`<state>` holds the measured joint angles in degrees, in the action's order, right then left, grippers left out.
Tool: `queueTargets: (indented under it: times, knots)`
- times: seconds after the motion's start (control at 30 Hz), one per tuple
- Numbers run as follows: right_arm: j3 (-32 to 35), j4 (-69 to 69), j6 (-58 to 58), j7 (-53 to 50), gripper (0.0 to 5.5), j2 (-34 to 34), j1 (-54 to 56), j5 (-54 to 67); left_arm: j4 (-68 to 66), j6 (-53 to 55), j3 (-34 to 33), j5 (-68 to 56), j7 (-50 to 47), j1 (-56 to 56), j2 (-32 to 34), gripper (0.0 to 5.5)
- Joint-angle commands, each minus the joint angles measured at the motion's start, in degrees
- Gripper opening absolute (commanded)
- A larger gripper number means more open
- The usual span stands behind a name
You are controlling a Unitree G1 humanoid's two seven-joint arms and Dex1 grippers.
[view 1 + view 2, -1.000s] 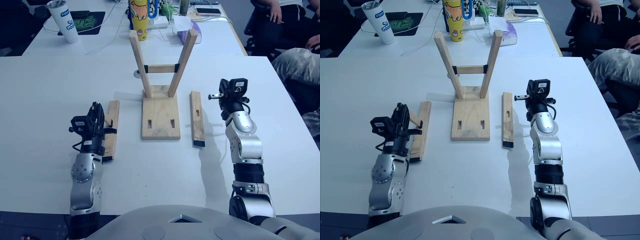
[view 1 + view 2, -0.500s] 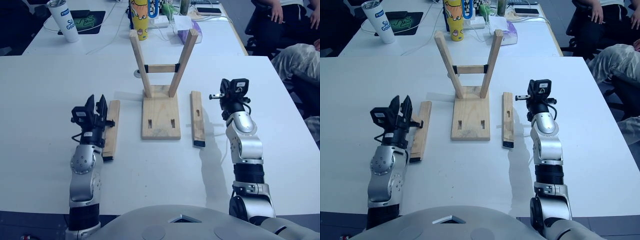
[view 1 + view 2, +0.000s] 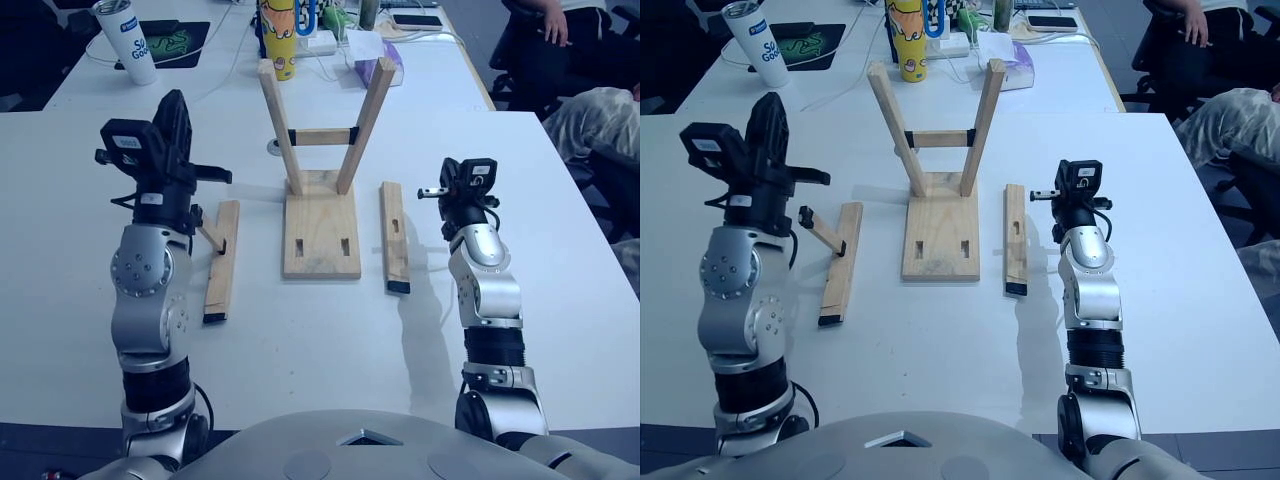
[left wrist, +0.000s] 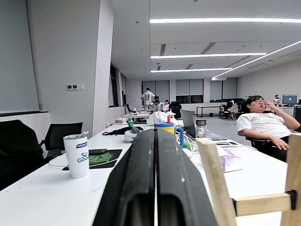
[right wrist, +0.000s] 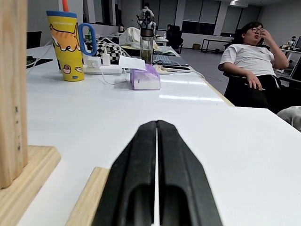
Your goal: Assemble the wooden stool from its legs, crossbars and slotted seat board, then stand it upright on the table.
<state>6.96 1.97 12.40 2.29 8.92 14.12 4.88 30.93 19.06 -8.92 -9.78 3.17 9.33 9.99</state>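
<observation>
Flanking seat board (image 3: 322, 255): left gripper (image 3: 172, 108) high; right gripper (image 3: 450, 177) low.

On the bench (image 3: 300, 340), the seat board (image 3: 321, 240) lies central, a two-leg frame (image 3: 322, 137) standing on its 12 o'clock end. A loose leg (image 3: 393, 237) lies at its 3 o'clock, a second leg (image 3: 221, 262) at 9 o'clock.

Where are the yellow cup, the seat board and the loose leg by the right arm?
yellow cup (image 5: 71, 47): right wrist view, middle of its side.
seat board (image 3: 322, 245): left eye view, bare wood between its slots.
loose leg (image 3: 396, 255): left eye view, its near half.
</observation>
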Motion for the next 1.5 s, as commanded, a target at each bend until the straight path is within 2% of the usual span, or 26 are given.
queueTargets:
  times: [0.03, 0.2, 0.37, 0.8, 1.2, 1.37, 1.5]
  knots:
    - [0.3, -1.4, -0.3, -0.7, 0.0, -0.7, -1.1, -0.1, -0.2, 5.4, -1.6, -1.6, 0.1, 0.5, 1.2, 0.03]
    - [0.5, -1.3, 0.4, -0.5, 0.0, -0.6, -0.3, 0.1, -9.0, 8.8, 0.1, 0.1, 1.8, -4.7, 2.2, 0.03]
    - [0.8, 0.0, 0.6, 0.3, 0.0, 0.5, 1.6, 0.1, -18.2, 4.5, 1.1, 0.8, 1.6, -4.1, 0.4, 0.03]
    - [0.2, 2.1, 1.0, 2.6, 0.0, 1.5, 3.5, -0.1, -11.3, 2.2, 0.9, 2.2, -2.3, -1.5, -1.0, 0.03]
    - [0.5, 3.8, -1.2, 1.2, 0.0, 0.4, 3.9, -0.3, -5.5, 5.4, -0.2, -0.7, -2.5, 9.4, -0.8, 0.03]
    - [0.7, 5.0, -2.3, 0.7, 0.0, 0.2, 5.3, -0.2, -5.9, 7.3, -1.5, -2.3, -2.3, 13.8, -0.2, 0.03]
    - [1.1, 4.2, -2.6, 0.7, 0.0, 1.0, 5.1, -0.2, -5.5, 9.7, -5.4, -5.3, -2.7, 15.1, 0.2, 0.03]
